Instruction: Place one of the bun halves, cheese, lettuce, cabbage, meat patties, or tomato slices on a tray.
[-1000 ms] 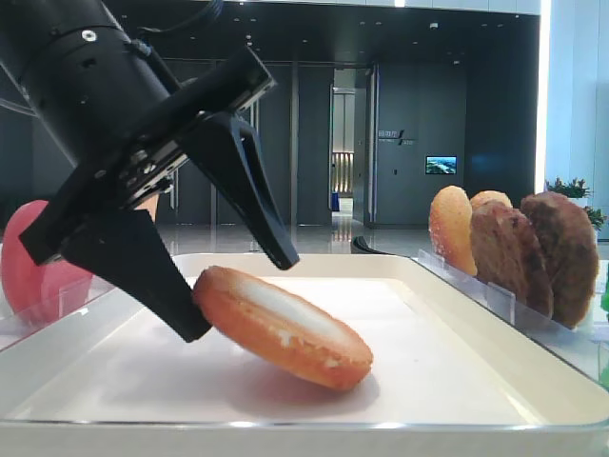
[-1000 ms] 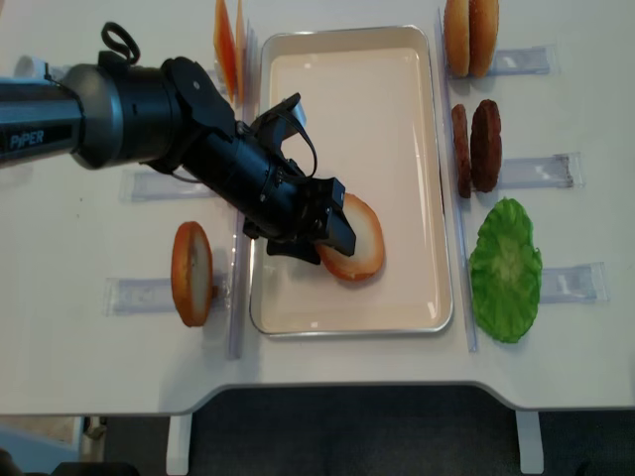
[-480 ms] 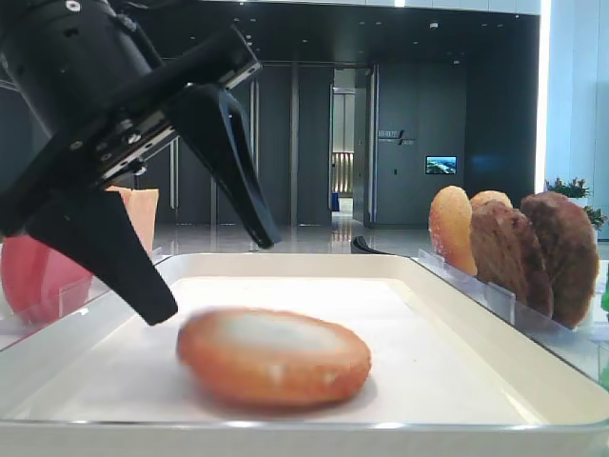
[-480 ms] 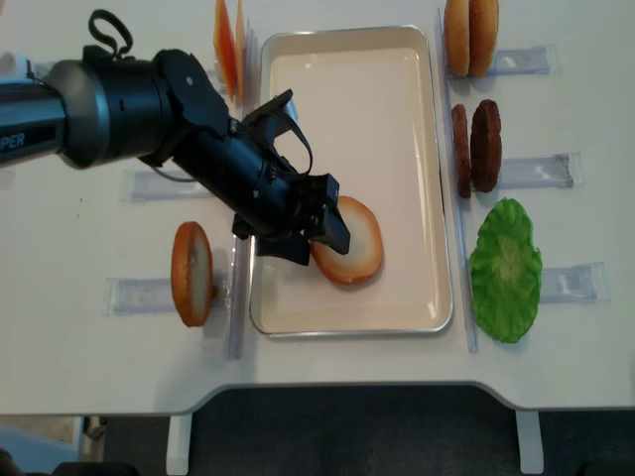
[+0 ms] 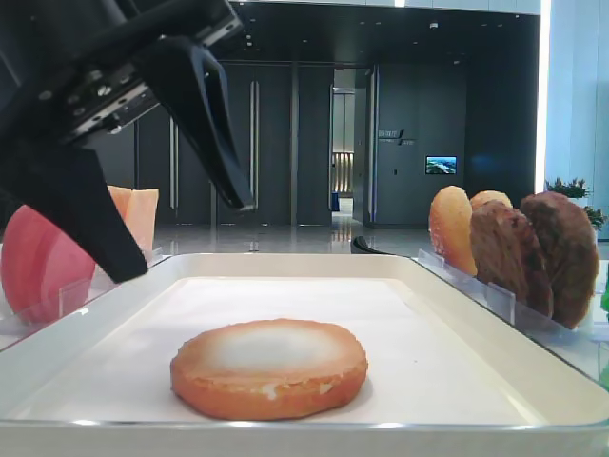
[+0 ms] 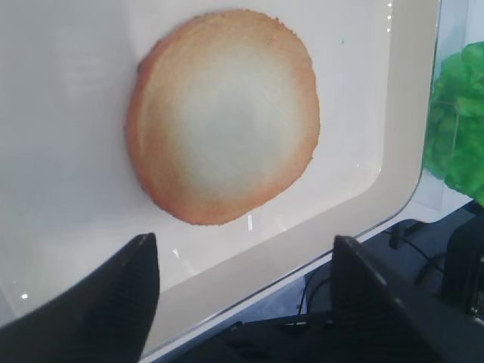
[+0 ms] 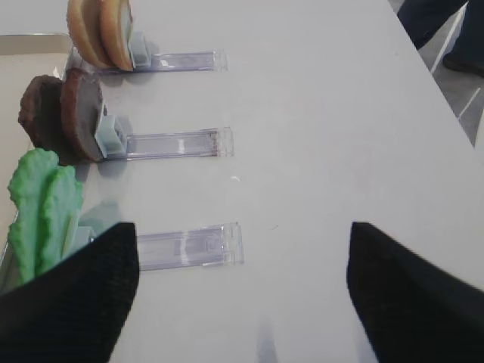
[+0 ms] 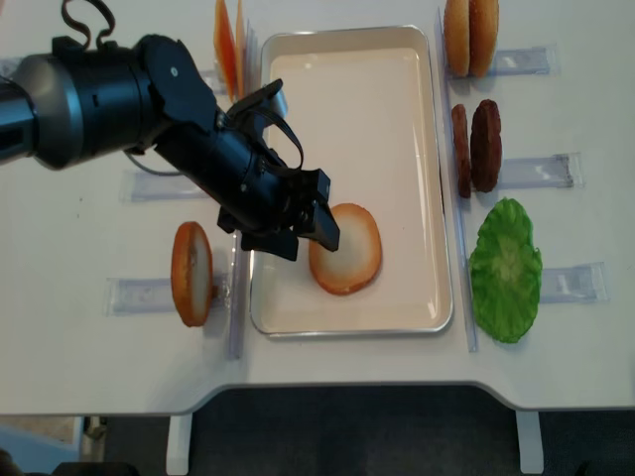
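One bun half (image 8: 345, 248) lies flat, pale face up, on the floor of the white tray (image 8: 357, 109), toward its near end. It also shows in the high exterior view as a bun half (image 5: 269, 367) and in the left wrist view as a bun half (image 6: 223, 144). My left gripper (image 8: 306, 238) hovers open just left of and above it, touching nothing; its black fingers (image 5: 205, 114) stand wide apart. My right gripper (image 7: 242, 231) is open over bare table beside the lettuce (image 7: 41, 204).
Right of the tray stand two bun halves (image 8: 469, 38), meat patties (image 8: 477, 146) and lettuce (image 8: 506, 268) in clear holders. On the left are another bun half (image 8: 191, 273), cheese (image 8: 228, 45) and a tomato slice (image 5: 38, 262).
The left gripper opened fully and let go of the bun half, which dropped from a tilt to lie flat on the tray. The gripper then lifted and drew back to the left.
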You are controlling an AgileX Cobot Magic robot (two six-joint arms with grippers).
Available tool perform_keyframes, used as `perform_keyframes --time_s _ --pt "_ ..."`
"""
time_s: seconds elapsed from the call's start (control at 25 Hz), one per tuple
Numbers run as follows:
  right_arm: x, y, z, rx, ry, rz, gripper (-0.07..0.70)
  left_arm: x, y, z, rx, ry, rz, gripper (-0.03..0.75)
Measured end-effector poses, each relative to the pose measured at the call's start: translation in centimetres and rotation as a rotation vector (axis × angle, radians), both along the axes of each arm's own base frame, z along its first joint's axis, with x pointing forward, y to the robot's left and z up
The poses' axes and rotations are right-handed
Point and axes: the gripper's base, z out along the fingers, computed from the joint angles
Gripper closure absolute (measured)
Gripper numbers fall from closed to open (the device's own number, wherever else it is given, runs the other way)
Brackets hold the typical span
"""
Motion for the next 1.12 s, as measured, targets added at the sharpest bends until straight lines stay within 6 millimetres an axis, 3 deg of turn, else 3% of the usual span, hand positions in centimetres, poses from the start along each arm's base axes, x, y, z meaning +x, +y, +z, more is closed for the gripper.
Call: perform_keyframes --time_s 0.64,1.12 --pt "0.0 0.0 0.0 0.0 0.0 0.0 0.084 -1.6 2.8 8.0 0.204 -0.062 -0.088 0.179" --pt "0.0 0.0 0.0 0.0 0.0 0.0 0.084 -3.6 5.3 12.5 0.291 -0.154 -0.044 0.179"
